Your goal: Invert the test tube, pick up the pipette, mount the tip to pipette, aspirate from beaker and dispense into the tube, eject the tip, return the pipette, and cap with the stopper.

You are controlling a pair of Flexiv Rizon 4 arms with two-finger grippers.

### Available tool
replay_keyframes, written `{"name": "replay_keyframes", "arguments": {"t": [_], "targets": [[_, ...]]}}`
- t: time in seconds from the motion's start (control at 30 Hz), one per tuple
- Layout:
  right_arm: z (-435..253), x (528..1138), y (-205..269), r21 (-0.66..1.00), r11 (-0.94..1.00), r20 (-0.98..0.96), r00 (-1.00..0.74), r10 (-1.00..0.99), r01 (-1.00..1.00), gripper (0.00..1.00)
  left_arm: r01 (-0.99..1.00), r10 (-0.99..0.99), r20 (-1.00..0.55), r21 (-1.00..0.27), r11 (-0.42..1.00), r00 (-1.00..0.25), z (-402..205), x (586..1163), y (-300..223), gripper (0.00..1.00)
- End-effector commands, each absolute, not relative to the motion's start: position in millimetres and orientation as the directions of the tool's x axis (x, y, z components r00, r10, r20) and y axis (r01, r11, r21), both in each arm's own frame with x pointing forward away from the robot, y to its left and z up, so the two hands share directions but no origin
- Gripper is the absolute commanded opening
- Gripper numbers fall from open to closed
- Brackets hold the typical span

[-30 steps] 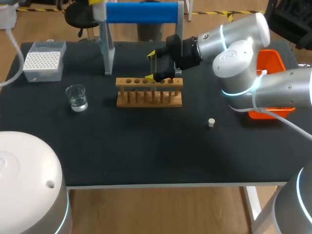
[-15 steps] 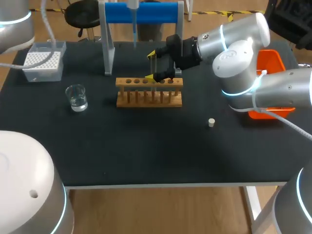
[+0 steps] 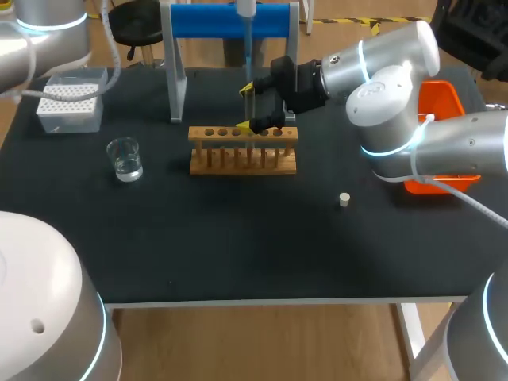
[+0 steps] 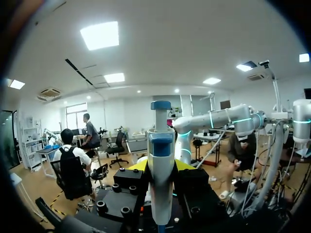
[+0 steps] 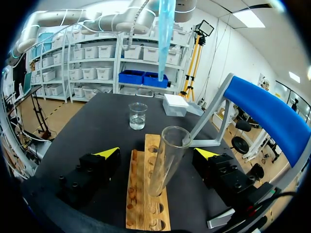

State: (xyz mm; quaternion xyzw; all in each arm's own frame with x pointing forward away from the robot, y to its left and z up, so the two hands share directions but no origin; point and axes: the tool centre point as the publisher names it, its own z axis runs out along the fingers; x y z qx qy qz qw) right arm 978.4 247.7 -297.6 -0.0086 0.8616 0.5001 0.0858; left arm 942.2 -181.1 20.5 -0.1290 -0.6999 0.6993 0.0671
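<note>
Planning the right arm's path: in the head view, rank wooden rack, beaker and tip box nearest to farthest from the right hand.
1. Wooden rack, beside the right hand.
2. Beaker, left of the rack.
3. Tip box, far left corner.

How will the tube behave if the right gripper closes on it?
The tube looks like thin clear glass, so probably fragile and slippery under a hard squeeze. It seems to lean in the rack, standing tall above it, so a sideways nudge from the right gripper could likely tip it further.

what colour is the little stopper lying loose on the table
Cream, off-white. The stopper shows best in the head view.
</note>
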Motion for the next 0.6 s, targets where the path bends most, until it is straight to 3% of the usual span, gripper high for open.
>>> {"name": "replay_keyframes", "arguments": {"t": [0.03,0.6], "targets": [[-297.1,978.7,246.7,0.860,0.500,-0.155,-0.986,0.069,-0.100,1.00,0.077,0.295,-0.077,-0.997,-0.014,-0.952,16.6,947.6,-183.5,0.00],[-297.1,978.7,246.7,0.860,0.500,-0.155,-0.986,0.069,-0.100,1.00,0.062,0.294,-0.058,-0.998,0.003,-0.954,4.9,956.1,-182.9,0.00]]}}
